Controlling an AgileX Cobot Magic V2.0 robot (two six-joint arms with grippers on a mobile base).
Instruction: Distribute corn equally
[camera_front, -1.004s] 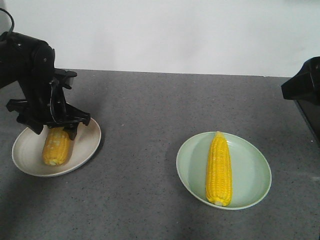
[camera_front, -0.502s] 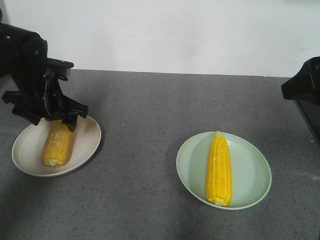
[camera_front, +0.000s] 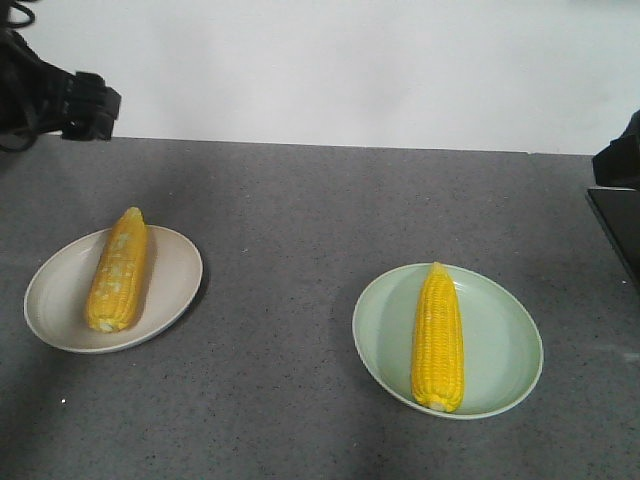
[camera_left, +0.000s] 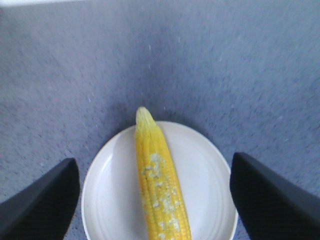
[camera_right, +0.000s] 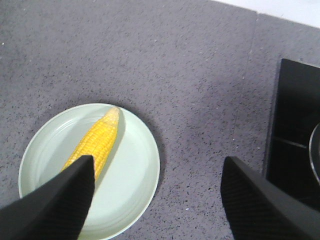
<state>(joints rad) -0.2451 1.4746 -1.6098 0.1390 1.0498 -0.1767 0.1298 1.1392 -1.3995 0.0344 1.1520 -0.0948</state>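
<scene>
Yellow corn cob (camera_front: 118, 270) on white plate (camera_front: 170, 290), second cob (camera_front: 438, 335) on green plate (camera_front: 505, 345), both grippers spread wide, empty

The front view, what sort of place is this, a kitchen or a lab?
Probably a staged test bench. A grey speckled tabletop meets a bare white wall, with only one corn cob on a cream plate and another cob on a pale green plate.

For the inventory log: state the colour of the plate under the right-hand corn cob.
Pale green plate, clearest in the exterior front view.
</scene>
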